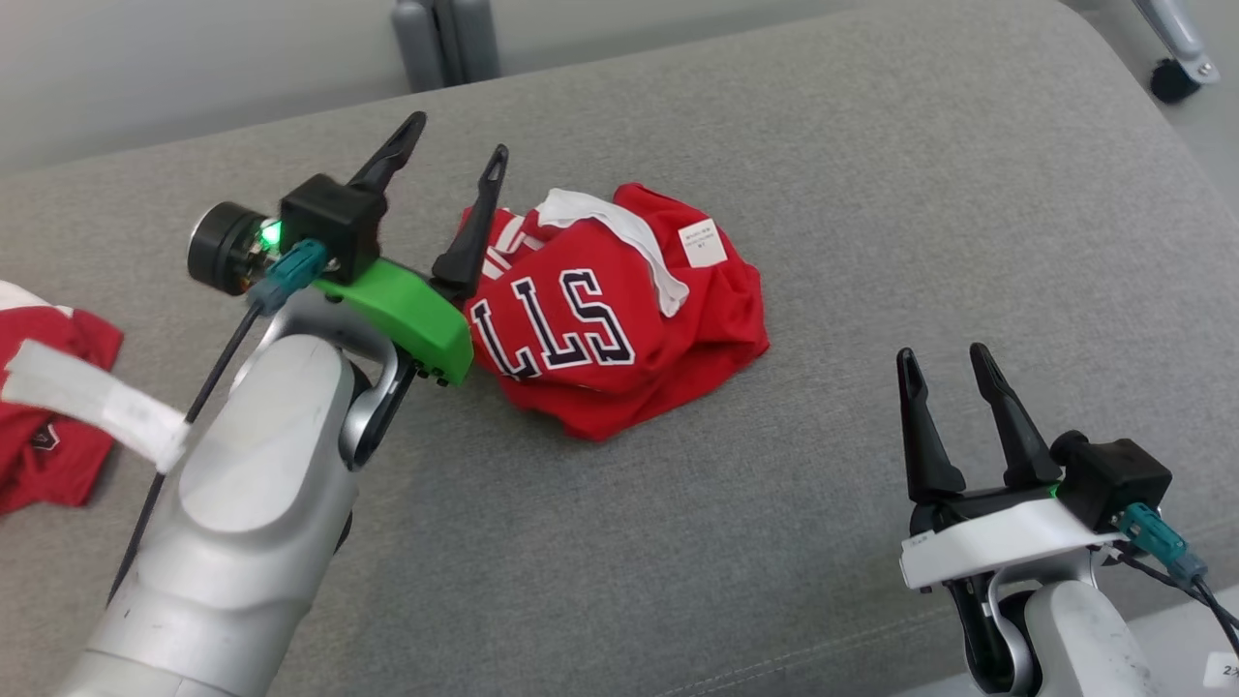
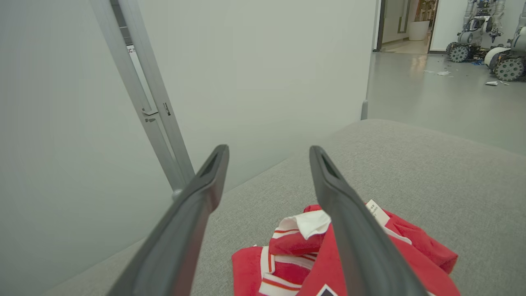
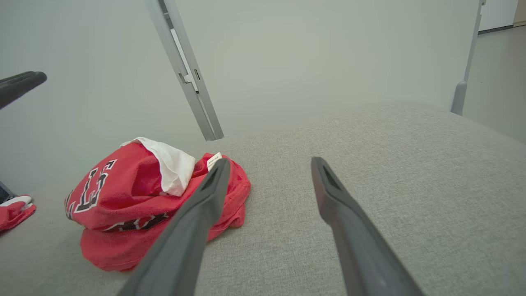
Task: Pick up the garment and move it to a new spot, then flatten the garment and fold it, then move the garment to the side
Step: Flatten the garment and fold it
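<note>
Looking like the start: the red garment point(image 1: 619, 319) is lying crumpled on the grey padded surface point(image 1: 871, 194), not lifted, flattened or folded, so every step is probably pending. Meanwhile the left jaws are hanging released and empty, heap just ahead of and below their tips. Likewise the right jaws are standing released and empty, heap well ahead to their left. The lettering point(image 1: 557, 319) is reading "LLS", dark with white outline, rest hidden in folds. The white tag point(image 1: 702, 242) is carrying print too small to read. A second red garment point(image 1: 48, 416) is lying behind the left jaws.
</note>
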### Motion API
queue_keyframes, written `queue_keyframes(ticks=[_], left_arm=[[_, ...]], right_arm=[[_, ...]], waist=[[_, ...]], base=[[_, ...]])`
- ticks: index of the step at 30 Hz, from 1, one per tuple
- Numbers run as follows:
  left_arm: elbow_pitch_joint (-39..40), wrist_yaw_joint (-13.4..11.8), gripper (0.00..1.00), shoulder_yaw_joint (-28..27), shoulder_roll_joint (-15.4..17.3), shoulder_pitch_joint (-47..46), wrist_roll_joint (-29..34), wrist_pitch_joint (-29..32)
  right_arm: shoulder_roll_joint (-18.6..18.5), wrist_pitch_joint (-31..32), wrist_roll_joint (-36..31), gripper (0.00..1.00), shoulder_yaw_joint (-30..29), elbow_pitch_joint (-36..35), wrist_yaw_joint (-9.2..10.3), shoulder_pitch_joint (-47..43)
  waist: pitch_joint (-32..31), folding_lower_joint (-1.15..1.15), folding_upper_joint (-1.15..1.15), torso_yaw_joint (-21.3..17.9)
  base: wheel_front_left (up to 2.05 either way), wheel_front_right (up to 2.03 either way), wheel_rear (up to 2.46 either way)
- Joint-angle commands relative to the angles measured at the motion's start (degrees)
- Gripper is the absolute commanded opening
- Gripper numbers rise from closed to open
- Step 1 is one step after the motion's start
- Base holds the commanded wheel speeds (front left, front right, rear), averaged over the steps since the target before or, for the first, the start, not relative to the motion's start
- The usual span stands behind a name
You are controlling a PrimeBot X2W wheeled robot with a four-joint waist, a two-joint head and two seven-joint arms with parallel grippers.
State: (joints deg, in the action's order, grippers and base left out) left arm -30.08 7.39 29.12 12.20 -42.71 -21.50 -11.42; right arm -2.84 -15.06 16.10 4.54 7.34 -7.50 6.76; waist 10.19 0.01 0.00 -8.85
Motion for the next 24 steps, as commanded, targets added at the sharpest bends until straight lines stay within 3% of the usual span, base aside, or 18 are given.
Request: queue_keyframes(ticks=[1, 11, 22, 23, 24], left_arm=[[-1.2, 0.17, 1.0, 1.92, 0.85, -1.97, -0.63, 1.22], [-10.68, 0.16, 1.0, 14.38, 3.1, -10.33, -7.39, 8.11], [-19.48, 0.1, 1.0, 20.64, 3.09, -10.9, -14.25, 12.0], [-19.35, 0.1, 0.51, 21.1, 3.08, -11.03, -14.77, 11.61], [-19.27, 0.1, 0.27, 21.67, 3.26, -11.36, -15.22, 11.0]], right_arm=[[-0.09, -0.17, 0.41, 1.0, 0.16, -0.24, 0.02, 0.89], [-0.08, -0.17, 2.57, 1.0, 1.19, -0.19, 0.02, 2.42], [-0.1, -0.18, 3.09, 1.0, 1.23, -0.42, 0.02, 2.51], [-0.08, -0.18, 3.07, 1.0, 1.27, -0.46, 0.01, 2.64], [-0.07, -0.18, 3.09, 1.0, 1.36, -0.56, 0.02, 2.76]], waist=[[3.85, -0.01, 0.0, -4.11], [5.86, -0.01, 0.0, -8.57], [6.35, -0.01, 0.0, -10.1], [6.39, -0.01, 0.0, -10.1], [6.39, -0.01, 0.0, -10.09]], base=[[0.0, 0.0, 0.0], [0.0, 0.0, 0.0], [0.0, 0.0, 0.0], [0.0, 0.0, 0.0], [0.0, 0.0, 0.0]])
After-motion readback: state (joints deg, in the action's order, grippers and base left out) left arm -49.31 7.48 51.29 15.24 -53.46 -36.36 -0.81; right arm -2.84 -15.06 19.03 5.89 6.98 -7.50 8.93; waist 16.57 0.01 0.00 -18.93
